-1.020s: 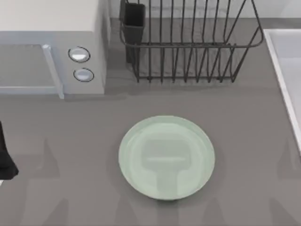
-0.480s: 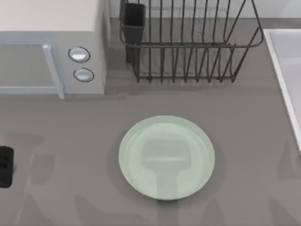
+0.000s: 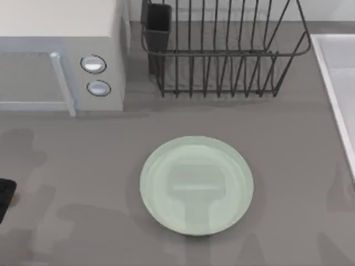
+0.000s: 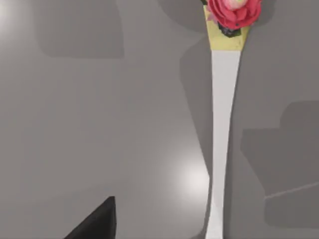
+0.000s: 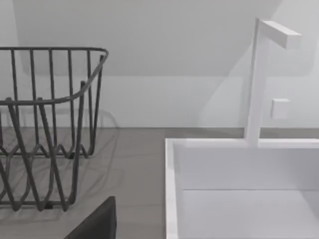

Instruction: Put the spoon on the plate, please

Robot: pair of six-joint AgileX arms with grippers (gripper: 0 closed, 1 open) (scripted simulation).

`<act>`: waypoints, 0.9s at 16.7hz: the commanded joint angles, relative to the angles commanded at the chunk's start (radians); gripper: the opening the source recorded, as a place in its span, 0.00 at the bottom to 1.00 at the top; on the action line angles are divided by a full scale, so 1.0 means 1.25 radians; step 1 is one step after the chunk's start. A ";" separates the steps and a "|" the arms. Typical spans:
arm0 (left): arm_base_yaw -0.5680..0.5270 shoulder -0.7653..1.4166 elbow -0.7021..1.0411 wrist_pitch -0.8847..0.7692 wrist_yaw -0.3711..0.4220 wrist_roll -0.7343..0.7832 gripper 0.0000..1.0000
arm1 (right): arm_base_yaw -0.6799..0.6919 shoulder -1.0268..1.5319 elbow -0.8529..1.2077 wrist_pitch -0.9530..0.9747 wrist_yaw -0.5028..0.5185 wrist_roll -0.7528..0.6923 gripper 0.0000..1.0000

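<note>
The plate (image 3: 197,185) sat bare at the middle of the grey worktop (image 3: 288,166), in front of the wire dish rack (image 3: 222,52). The left claw (image 3: 4,197) was at the worktop's left edge; whether its fingers were spread or pressed together could not be told. The left wrist view showed the spoon (image 4: 223,129) lying flat on the worktop, red knob (image 4: 233,11) at the handle's end. The right wrist view faced the rack and white sink (image 5: 239,189).

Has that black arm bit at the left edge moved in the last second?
Yes. The left gripper has slid down the top view's left edge, farther from the microwave, then almost out of frame.
</note>
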 joint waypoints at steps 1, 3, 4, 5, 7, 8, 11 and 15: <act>0.004 0.033 0.026 -0.026 0.000 0.009 1.00 | 0.000 0.000 0.000 0.000 0.000 0.000 1.00; 0.009 0.077 0.063 -0.061 0.001 0.023 1.00 | 0.000 0.000 0.000 0.000 0.000 0.000 1.00; 0.010 0.088 0.073 -0.070 0.001 0.026 1.00 | 0.000 0.000 0.000 0.000 0.000 0.000 1.00; 0.011 0.092 0.076 -0.072 0.001 0.027 1.00 | 0.000 0.000 0.000 0.000 0.000 0.000 1.00; 0.011 0.092 0.076 -0.072 0.001 0.027 1.00 | 0.000 0.000 0.000 0.000 0.000 0.000 1.00; 0.011 0.092 0.076 -0.072 0.001 0.027 1.00 | 0.000 0.000 0.000 0.000 0.000 0.000 1.00; 0.008 0.096 0.066 -0.059 0.001 0.026 1.00 | 0.000 0.000 0.000 0.000 0.000 0.000 1.00; 0.010 0.153 0.003 0.062 0.001 0.027 1.00 | 0.000 0.000 0.000 0.000 0.000 0.000 1.00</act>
